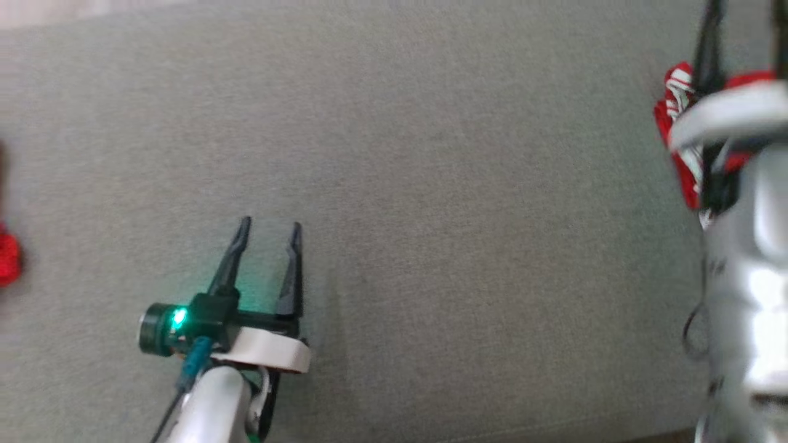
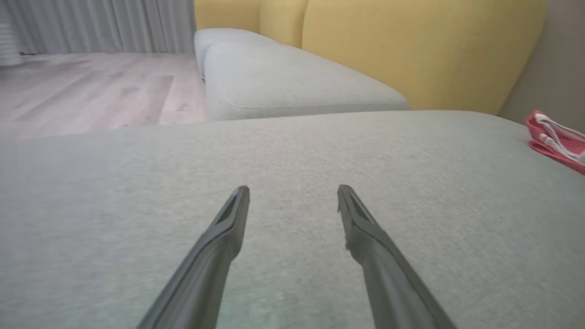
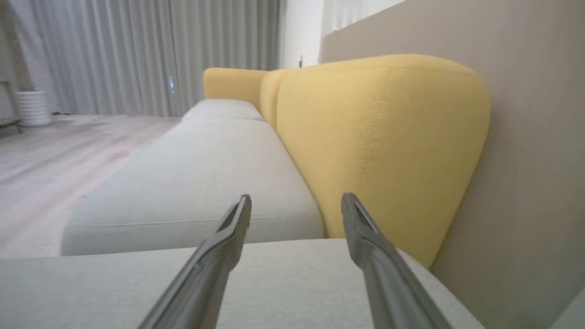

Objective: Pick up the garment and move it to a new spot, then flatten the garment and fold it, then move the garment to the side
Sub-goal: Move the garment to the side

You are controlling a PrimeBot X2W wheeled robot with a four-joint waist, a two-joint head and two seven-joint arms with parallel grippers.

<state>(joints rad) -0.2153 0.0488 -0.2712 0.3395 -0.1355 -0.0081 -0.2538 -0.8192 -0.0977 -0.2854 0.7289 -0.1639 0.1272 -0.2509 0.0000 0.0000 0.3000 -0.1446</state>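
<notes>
The garment (image 1: 677, 101) is a folded red and white cloth lying at the far right of the grey seat cushion (image 1: 431, 184); my right arm hides part of it. It also shows in the left wrist view as a pink-red folded stack with white stripes (image 2: 557, 139) at the right edge. My right gripper (image 1: 745, 43) stands over the garment with its fingers apart; in the right wrist view the right gripper (image 3: 297, 195) is open with nothing between its fingers. My left gripper (image 1: 271, 223) is open and empty above the cushion's lower left, far from the garment, as is also seen along its own fingers (image 2: 293, 187).
A small red thing (image 1: 7, 258) sits at the cushion's left edge, cut off by the frame. Yellow backrests (image 3: 379, 137) and a beige wall (image 3: 525, 137) stand beyond the cushion. A second grey seat cushion (image 2: 283, 77) adjoins it, with wooden floor (image 2: 91, 87) beside.
</notes>
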